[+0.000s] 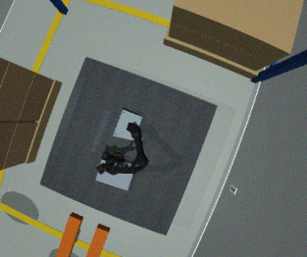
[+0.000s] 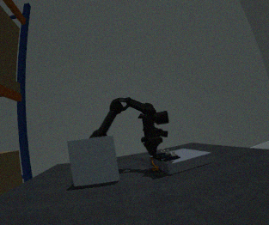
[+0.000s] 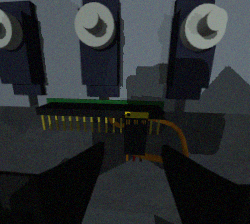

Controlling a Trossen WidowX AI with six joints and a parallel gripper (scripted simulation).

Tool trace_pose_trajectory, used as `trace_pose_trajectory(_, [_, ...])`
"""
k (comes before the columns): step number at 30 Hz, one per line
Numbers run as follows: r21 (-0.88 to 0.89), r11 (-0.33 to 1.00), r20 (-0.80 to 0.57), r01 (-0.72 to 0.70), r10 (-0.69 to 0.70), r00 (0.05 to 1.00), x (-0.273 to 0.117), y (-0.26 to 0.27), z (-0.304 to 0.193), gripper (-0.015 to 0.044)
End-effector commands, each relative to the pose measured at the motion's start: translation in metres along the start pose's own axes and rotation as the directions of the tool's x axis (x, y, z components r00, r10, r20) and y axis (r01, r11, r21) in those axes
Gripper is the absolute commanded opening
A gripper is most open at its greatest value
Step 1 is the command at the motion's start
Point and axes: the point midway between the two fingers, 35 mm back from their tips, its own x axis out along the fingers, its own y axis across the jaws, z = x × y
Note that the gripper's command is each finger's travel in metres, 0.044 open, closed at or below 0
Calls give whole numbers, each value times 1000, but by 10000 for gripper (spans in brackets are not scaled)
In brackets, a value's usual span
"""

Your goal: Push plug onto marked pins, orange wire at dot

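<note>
The plug (image 3: 135, 137), dark and flat, sits at the pin row under the yellow band (image 3: 139, 115) in the wrist view. Short bits of pin show between band and plug. The band's dot is at its left end. At the plug's rear, an orange wire end is on the left, with red and dark ones beside it. Bare pins (image 3: 70, 123) stick out on both sides and look straight. My gripper (image 3: 132, 148) (image 2: 155, 157) is open, one finger each side of the plug, with visible gaps. The holder (image 3: 60, 65) (image 2: 194, 155) (image 1: 115, 181) is pale.
Three dark servo bodies with round white horns (image 3: 96, 25) stand above the pin row. The orange lead (image 3: 181, 136) loops right of the plug. A pale upright panel (image 2: 93, 161) stands near the arm's base. Boxes (image 1: 231, 17) and shelving lie beyond the dark table (image 1: 178, 129).
</note>
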Motion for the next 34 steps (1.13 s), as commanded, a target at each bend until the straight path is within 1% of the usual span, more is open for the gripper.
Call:
trace_pose_trajectory(1, [-4, 1000, 11, 10, -10, 1000, -30, -3, 2, 341])
trace_pose_trajectory(3, [-5, 1000, 11, 9, -9, 1000, -51, -2, 1, 394])
trace_pose_trajectory(5, [-5, 1000, 11, 9, -9, 1000, -54, -2, 1, 440])
trace_pose_trajectory(34, [-5, 1000, 11, 9, -9, 1000, -54, -2, 1, 440])
